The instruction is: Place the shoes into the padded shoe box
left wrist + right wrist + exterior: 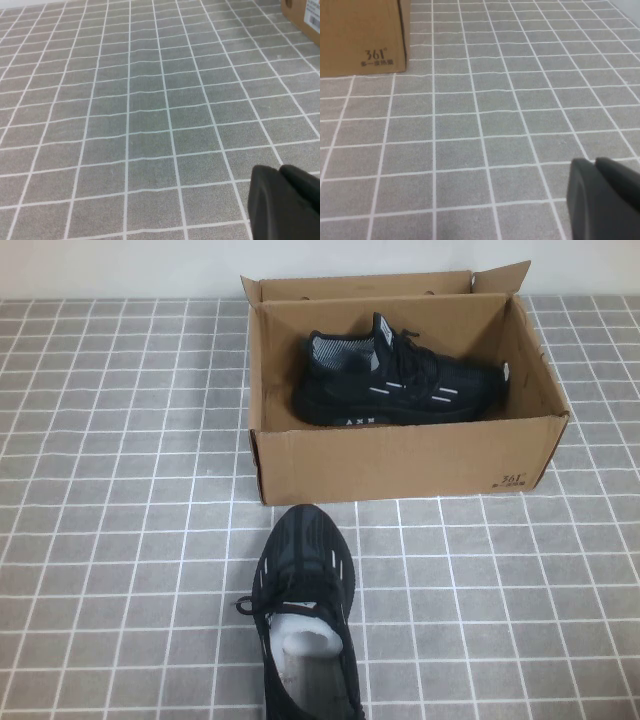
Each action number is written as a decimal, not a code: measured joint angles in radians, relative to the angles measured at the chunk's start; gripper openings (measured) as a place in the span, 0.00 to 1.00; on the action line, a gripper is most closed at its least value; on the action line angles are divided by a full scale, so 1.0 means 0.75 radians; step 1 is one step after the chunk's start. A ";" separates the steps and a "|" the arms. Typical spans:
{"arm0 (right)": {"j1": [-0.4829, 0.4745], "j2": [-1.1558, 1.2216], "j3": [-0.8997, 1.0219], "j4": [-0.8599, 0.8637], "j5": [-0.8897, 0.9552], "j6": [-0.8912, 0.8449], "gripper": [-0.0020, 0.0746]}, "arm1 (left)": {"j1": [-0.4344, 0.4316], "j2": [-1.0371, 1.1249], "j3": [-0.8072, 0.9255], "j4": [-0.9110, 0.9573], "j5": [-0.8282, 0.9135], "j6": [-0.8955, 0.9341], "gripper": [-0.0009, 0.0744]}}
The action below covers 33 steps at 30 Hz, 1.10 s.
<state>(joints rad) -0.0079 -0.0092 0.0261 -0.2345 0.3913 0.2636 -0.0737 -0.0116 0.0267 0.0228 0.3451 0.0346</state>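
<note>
1 shoe [400,380] is seated in the padded shoe box [400,465]; the 2nd shoe [305,615] lies near. Soft, light knit: the heel collar is advised. Left end effector [285,202] and right end effector [602,197] appear clenched, empty, above the tabletop [120,540].

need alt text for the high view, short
An open cardboard box on a grey tiled table holds one black sneaker lying sideways. A second black sneaker sits on the table in front, toe toward the box. Neither gripper appears in this view.
</note>
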 joint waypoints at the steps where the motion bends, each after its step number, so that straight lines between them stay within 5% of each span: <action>1: 0.000 0.000 0.000 0.000 0.000 0.000 0.02 | 0.000 0.000 0.000 0.000 0.000 0.000 0.01; 33: 0.000 -0.005 0.000 0.000 0.000 0.000 0.02 | 0.000 0.000 0.000 -0.001 -0.117 0.000 0.01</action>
<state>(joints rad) -0.0079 -0.0128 0.0261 -0.2345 0.3913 0.2636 -0.0737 -0.0116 0.0267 0.0222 0.2571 0.0346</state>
